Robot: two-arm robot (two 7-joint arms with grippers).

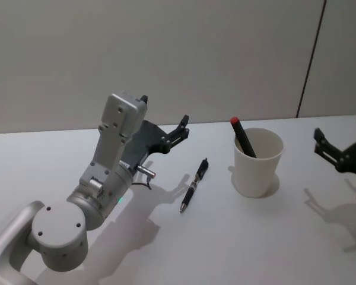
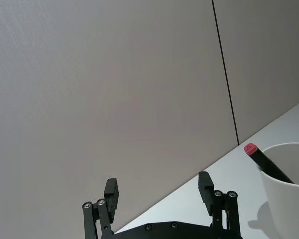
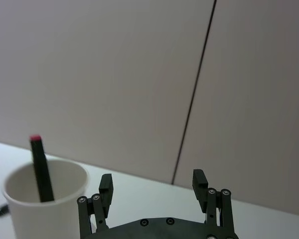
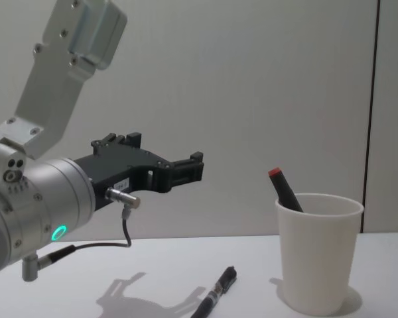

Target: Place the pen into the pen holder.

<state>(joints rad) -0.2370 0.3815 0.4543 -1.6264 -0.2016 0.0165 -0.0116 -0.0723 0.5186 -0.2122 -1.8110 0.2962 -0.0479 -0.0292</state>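
Well left of the pen holder (image 1: pixel 256 176), the left gripper (image 1: pixel 164 111) hangs empty, jaws spread wide. Nearer the holder, the pen (image 1: pixel 194 185) lies flat on the table (image 1: pixel 255 240). A red-capped marker (image 1: pixel 242 136) leans inside it. Beyond, the right gripper (image 1: pixel 340 127) gapes wide too.

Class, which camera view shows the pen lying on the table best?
The head view: the pen lies whole, seen from above, left of the cup. The chest view shows it foreshortened, its tip cut off at the bottom edge.
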